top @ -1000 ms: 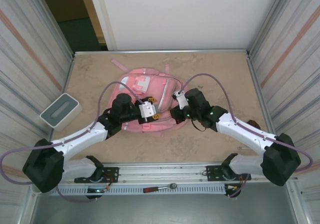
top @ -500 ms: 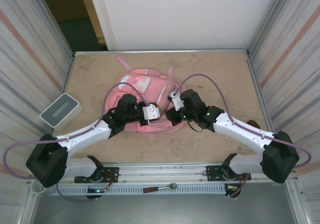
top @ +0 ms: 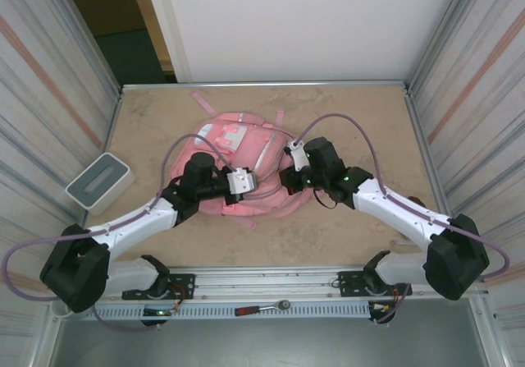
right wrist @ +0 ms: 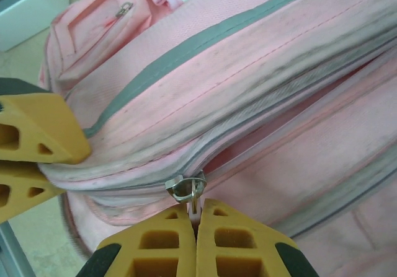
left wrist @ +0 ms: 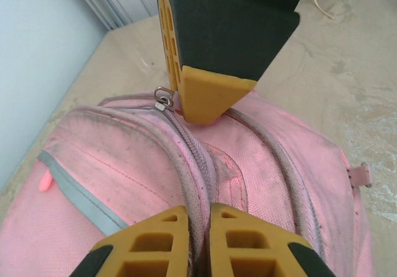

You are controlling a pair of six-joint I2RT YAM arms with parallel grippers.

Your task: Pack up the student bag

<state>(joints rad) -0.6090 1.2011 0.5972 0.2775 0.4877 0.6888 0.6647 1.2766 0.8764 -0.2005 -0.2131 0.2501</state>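
light: bright, diffuse | shadows: faint | student bag (left wrist: 124,184) sharp, background perhaps soft

The soft pink student bag (top: 243,141) lay flat in the middle of the desk (top: 344,112), front pockets facing up. Its silver zip pull (right wrist: 186,187) stuck out from the grubby main zip.

Beige mottled tabletop (top: 344,112). Ribbed metal panels (top: 49,80) on both sides. White board (top: 303,22) behind. Dark opening (top: 123,47) far left.
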